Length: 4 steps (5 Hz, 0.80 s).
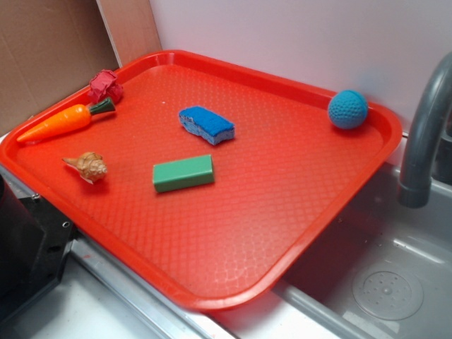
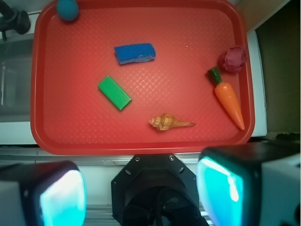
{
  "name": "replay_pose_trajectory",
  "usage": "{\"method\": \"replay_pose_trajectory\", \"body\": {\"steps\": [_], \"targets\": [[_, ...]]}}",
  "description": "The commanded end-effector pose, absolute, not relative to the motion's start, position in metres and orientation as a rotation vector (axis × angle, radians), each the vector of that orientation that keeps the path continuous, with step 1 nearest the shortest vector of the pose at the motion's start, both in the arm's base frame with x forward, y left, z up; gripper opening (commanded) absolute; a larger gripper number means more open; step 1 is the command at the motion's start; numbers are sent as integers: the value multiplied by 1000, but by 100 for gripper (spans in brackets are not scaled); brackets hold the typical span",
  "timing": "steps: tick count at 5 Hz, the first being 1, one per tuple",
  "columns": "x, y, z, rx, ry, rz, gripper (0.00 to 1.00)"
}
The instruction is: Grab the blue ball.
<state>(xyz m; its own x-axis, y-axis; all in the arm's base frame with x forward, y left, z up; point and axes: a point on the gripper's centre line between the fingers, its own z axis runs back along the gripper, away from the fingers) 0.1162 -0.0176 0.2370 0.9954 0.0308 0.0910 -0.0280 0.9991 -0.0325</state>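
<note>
1. A red tray (image 1: 282,212) is seen in the exterior view, resting partly over a grey sink (image 1: 395,282), with a cardboard panel (image 1: 49,56) behind its left corner.
2. At the far left of the tray an orange toy carrot (image 1: 60,123) is laid on its side, its green top pointing toward a crumpled dark-red lump (image 1: 104,86) just beside it.
3. Below the carrot, near the tray's front-left edge, a tan spiral shell (image 1: 88,166) is found.
4. Near the tray's middle a green block (image 1: 183,173) is laid flat, and behind it, apart from it, a flat blue sponge (image 1: 206,124) with a pale edge is seen.
5. The blue ball (image 1: 347,109) is placed at the tray's far right corner, close against the raised rim and well apart from the other items; nothing is touching it.
6. Right of the tray a grey faucet (image 1: 424,127) is seen curving over the sink.
7. In the wrist view the order is mirrored: the ball sits at the top left corner, and the carrot and lump are at the right.
8. The gripper (image 2: 141,193) is shown at the bottom of the wrist view, outside the tray's near rim; its 2 fingers (image 2: 61,197) are spread wide with nothing between them, so the claw is released.
</note>
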Motion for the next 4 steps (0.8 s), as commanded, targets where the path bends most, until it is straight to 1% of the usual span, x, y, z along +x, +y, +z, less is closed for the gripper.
{"method": "replay_pose_trajectory", "body": {"steps": [1,2,3,4], "targets": [[116,-18,237,-31,-92,29,100],[166,-20,198,-68,-139,-28,100],[207,-18,171,-83,-223,-8,100],[230,-13,149,-22,-176,3,100]]}}
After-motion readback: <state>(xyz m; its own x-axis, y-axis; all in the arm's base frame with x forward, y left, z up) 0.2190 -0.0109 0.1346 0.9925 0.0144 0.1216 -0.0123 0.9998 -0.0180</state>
